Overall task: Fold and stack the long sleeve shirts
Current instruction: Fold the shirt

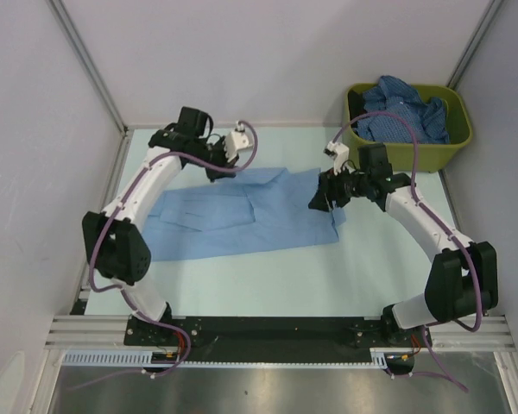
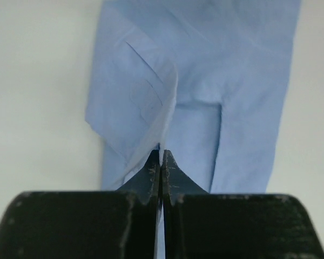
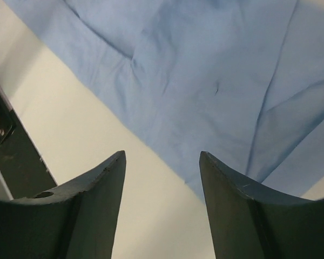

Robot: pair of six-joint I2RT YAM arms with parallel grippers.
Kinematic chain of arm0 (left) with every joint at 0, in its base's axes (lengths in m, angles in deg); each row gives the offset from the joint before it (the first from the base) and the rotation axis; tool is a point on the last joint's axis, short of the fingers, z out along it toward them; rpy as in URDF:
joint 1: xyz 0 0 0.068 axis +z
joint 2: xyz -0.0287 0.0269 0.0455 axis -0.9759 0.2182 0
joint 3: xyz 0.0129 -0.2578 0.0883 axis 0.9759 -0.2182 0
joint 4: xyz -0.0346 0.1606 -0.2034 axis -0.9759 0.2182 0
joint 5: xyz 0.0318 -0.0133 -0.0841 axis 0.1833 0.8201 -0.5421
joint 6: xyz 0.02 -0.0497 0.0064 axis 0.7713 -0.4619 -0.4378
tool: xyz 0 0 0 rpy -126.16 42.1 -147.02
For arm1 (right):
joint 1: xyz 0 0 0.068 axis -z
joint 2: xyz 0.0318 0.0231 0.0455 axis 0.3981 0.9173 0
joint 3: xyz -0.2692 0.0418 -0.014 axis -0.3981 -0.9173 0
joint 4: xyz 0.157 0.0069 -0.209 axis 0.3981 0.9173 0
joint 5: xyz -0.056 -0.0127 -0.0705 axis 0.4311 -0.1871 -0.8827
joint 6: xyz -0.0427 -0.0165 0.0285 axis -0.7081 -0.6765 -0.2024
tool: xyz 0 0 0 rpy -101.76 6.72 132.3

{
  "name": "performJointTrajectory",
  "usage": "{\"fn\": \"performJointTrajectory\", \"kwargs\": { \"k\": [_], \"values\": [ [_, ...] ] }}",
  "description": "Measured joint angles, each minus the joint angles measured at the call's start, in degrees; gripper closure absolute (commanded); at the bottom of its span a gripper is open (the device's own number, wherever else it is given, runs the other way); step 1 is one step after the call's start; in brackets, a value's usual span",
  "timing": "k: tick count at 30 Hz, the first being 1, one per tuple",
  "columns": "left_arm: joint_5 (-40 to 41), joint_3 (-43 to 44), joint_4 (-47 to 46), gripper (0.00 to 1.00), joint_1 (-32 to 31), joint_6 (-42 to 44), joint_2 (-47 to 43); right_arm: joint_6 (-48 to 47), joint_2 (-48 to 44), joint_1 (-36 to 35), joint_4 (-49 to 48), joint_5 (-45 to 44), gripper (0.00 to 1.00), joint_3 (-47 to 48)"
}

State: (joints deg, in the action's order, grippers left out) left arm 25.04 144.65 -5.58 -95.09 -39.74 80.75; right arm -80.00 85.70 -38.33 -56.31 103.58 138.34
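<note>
A plain light blue long sleeve shirt (image 1: 242, 216) lies spread across the middle of the table. My left gripper (image 1: 220, 172) is at its far edge, shut on a fold of the cloth (image 2: 164, 127) that rises into the closed jaws; in the left wrist view my left gripper (image 2: 161, 154) pinches that fold. My right gripper (image 1: 321, 200) is open and empty, over the shirt's right end; in the right wrist view my right gripper (image 3: 162, 156) hangs above the shirt's edge (image 3: 205, 91) and bare table. Darker patterned shirts (image 1: 406, 108) lie heaped in the bin.
An olive-green bin (image 1: 460, 138) stands at the back right corner. White walls close the table on the left, back and right. A black rail (image 1: 268, 328) runs along the near edge.
</note>
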Motion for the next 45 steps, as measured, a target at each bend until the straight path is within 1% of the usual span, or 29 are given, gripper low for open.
{"fn": "performJointTrajectory", "kwargs": {
  "k": [2,5,7,10,16,19,23,25,30,35,36,37,38,39,40,41,42,43,45],
  "values": [
    [-1.3,-4.7,2.3,1.00,1.2,7.2,-2.8,1.3,0.0,0.0,0.1,0.4,0.38,-3.1],
    [-2.4,-13.3,5.4,1.00,4.7,18.8,-6.2,2.4,0.0,0.0,0.1,0.5,0.39,-6.0],
    [-2.3,-17.3,6.3,0.99,6.6,24.9,-7.1,2.7,0.0,0.0,0.1,0.4,0.40,-7.0],
    [-0.2,-23.8,6.3,0.99,8.3,34.6,-9.1,2.6,0.1,0.0,0.1,0.2,0.42,-7.6],
    [3.3,-33.0,5.6,0.99,9.9,50.8,-15.3,1.5,1.9,0.0,-0.1,-0.5,0.44,-7.6],
    [3.7,-34.0,5.5,0.99,13.2,55.8,-16.8,1.0,2.8,0.1,-0.1,-1.1,0.45,-7.8],
    [2.7,-32.8,5.6,0.98,17.4,58.2,-17.0,1.0,4.2,0.1,-0.2,-1.6,0.47,-7.9],
    [2.0,-31.8,5.7,0.98,18.5,59.5,-17.1,1.0,5.0,0.1,-0.4,-1.7,0.48,-7.9],
    [2.0,-31.8,6.0,0.97,20.3,63.7,-17.3,1.0,6.1,0.1,-0.5,-2.2,0.49,-7.9],
    [3.5,-31.8,6.8,0.93,22.9,65.7,-16.0,1.0,6.1,0.1,-0.6,-2.8,0.48,-7.9],
    [3.9,-31.8,6.7,0.89,23.6,66.0,-15.4,1.0,6.1,0.1,-0.6,-2.8,0.48,-7.9],
    [4.3,-31.8,6.6,0.77,24.2,66.1,-14.8,1.0,6.1,0.1,-0.5,-2.9,0.49,-7.9],
    [4.9,-31.8,6.5,0.72,24.7,66.2,-14.1,1.0,6.1,0.1,-0.6,-2.9,0.48,-7.9],
    [5.4,-31.8,6.4,0.64,25.2,66.5,-13.6,1.0,6.1,0.1,-0.6,-3.0,0.48,-7.9],
    [5.9,-31.8,6.4,0.61,25.5,66.8,-13.2,1.0,6.1,0.1,-0.6,-3.3,0.48,-7.9],
    [6.5,-31.8,6.3,0.52,25.7,66.9,-13.0,1.1,6.1,0.1,-0.6,-3.8,0.47,-7.9],
    [6.7,-31.9,6.1,0.49,25.9,67.0,-12.9,1.2,6.1,0.1,-0.6,-4.2,0.47,-7.9],
    [6.7,-32.1,5.9,0.34,26.1,67.1,-13.0,1.3,6.1,0.1,-0.6,-4.4,0.47,-7.9],
    [6.3,-32.5,5.1,0.32,26.3,67.0,-13.4,1.7,6.1,0.1,-0.5,-5.3,0.47,-7.9]
  ]
}}
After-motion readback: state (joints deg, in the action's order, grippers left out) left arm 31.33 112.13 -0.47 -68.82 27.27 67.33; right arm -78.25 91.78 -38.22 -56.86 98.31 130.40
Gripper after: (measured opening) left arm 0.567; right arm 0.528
